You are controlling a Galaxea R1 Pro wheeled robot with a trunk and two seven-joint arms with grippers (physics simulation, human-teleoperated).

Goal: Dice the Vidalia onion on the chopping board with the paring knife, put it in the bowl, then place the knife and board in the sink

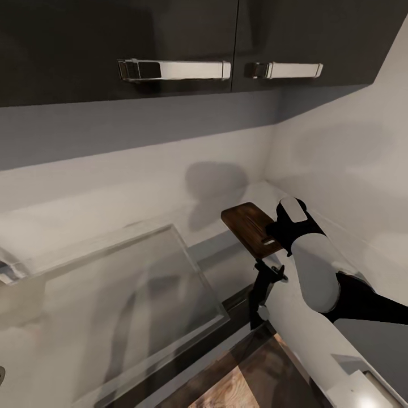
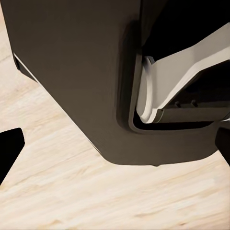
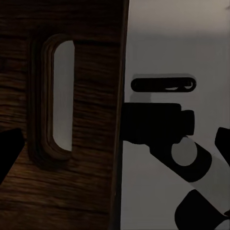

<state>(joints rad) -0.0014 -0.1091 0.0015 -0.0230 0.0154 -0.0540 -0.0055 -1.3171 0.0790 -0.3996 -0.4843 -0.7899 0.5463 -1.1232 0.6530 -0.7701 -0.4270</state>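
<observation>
The dark-brown chopping board point(image 1: 245, 222) lies on the glossy grey countertop point(image 1: 226, 266) near the corner of the walls, right of the sink point(image 1: 197, 272). My right gripper point(image 1: 273, 240) hovers over the board's slot-handle end. In the right wrist view the chopping board point(image 3: 91, 191) and its slot fill one side, and the right gripper point(image 3: 115, 148) is open, with the board's edge between its spread fingertips point(image 3: 9, 153). The countertop point(image 3: 167, 38) mirrors the gripper. My left gripper point(image 2: 117, 148) is open, low beside the robot's dark base. The Vidalia onion, paring knife and bowl are out of view.
Dark upper cabinets with chrome handles point(image 1: 175, 69) hang over the counter. White walls meet in a corner just behind the board. Wooden floor point(image 1: 238, 385) shows below the counter's front edge, and pale floor point(image 2: 72, 191) lies under the left gripper.
</observation>
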